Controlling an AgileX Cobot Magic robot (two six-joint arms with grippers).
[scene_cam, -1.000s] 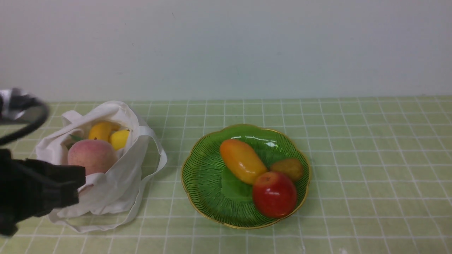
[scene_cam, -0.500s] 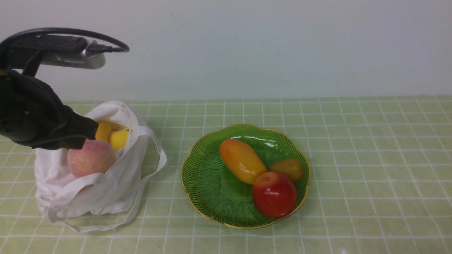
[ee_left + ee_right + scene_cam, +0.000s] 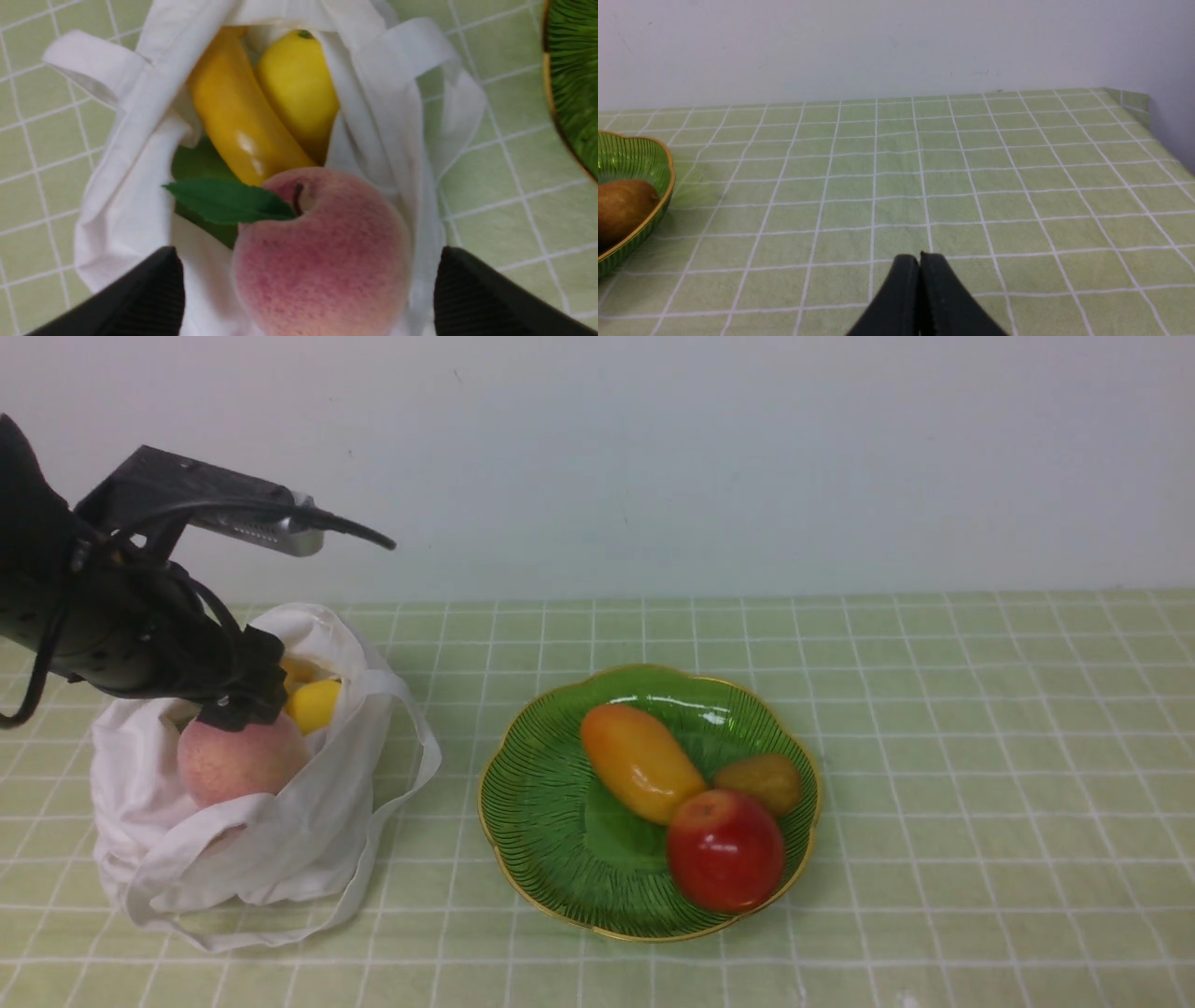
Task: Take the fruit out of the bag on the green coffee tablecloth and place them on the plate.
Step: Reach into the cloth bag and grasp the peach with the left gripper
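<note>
Removal of fruit from bag, step: approach to the first grasp. Left of the plate [image 3: 541, 803], the left gripper [image 3: 241, 705] hangs above the mouth of the bag [image 3: 280, 840], its arm reaching in from the far left and angled down. Its fingers [image 3: 149, 294] are spread wide and straddle the peach [image 3: 238, 761], which sits topmost in the bag. No contact with the peach is visible. Behind the peach lie the banana [image 3: 238, 126] and the yellow fruit [image 3: 299, 88]. A green fruit [image 3: 198, 163] is partly hidden under the peach's leaf [image 3: 224, 200].

The plate, apart from the bag on the cloth [image 3: 934, 756], holds a mango [image 3: 639, 761], an apple [image 3: 724, 849] and a brown fruit [image 3: 766, 782].

Right of the plate, the right gripper [image 3: 919, 266] is low over bare cloth, tips pressed together.

Next move, as judged: lower, close on the peach without pinching bag fabric, lift and carry it to the plate's free left side.
</note>
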